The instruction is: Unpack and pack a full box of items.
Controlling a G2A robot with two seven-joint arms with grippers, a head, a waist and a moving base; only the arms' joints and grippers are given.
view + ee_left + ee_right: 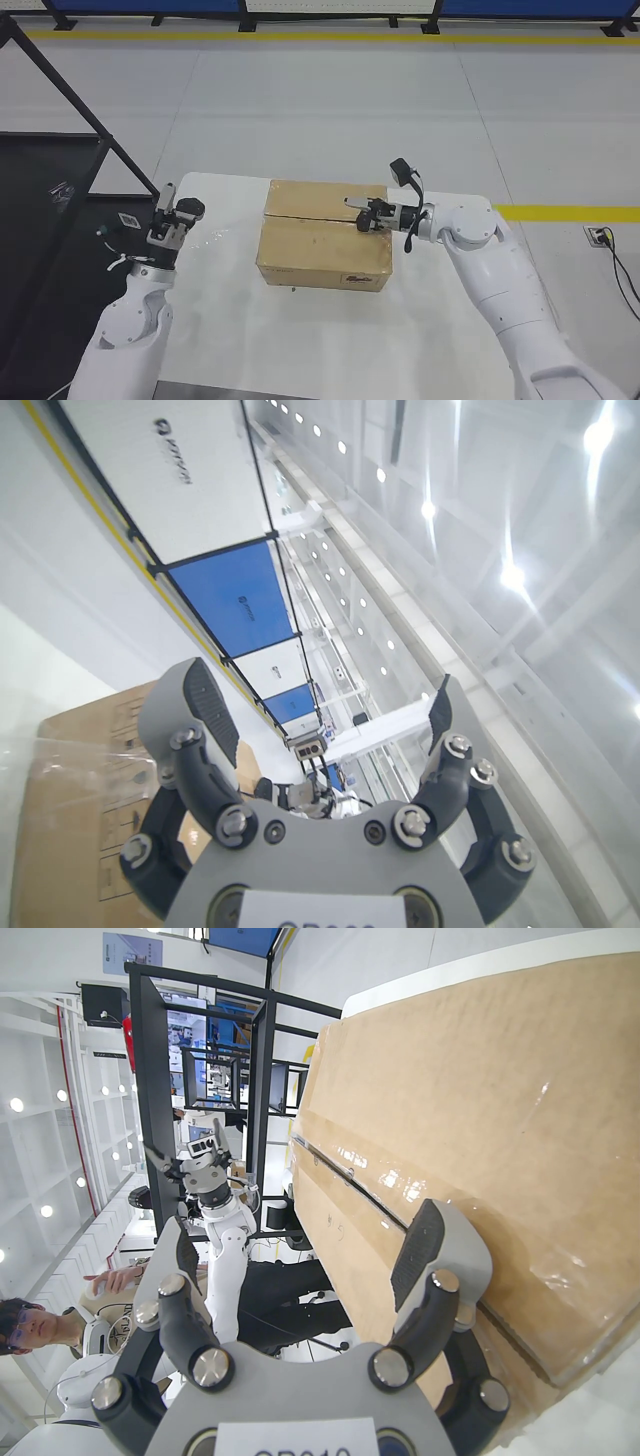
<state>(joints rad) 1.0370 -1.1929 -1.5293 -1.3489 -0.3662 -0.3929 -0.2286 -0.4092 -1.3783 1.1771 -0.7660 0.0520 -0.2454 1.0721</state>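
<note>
Box (325, 245): brown cardboard, matt, faintly fibrous face.
Tape (395, 1178): clear plastic film along the box seam, glossy, wrinkled, with bright highlights.
Table (230, 330): white, smooth, slight sheen.
Fingers (465, 1248): light grey shells, smooth, satin finish; plastic or coated metal cannot be told.
Pads (210, 705): black, rubber-like, matt, finely ribbed.
Links (205, 770): black, smooth, matt.
Screws (232, 825): bare metal, bright, polished heads.

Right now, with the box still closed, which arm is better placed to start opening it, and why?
Probably the right. The right gripper hangs open over the box, beside the seam between its flaps. The left gripper, also open, sits off the box's side, pointing upward.
</note>
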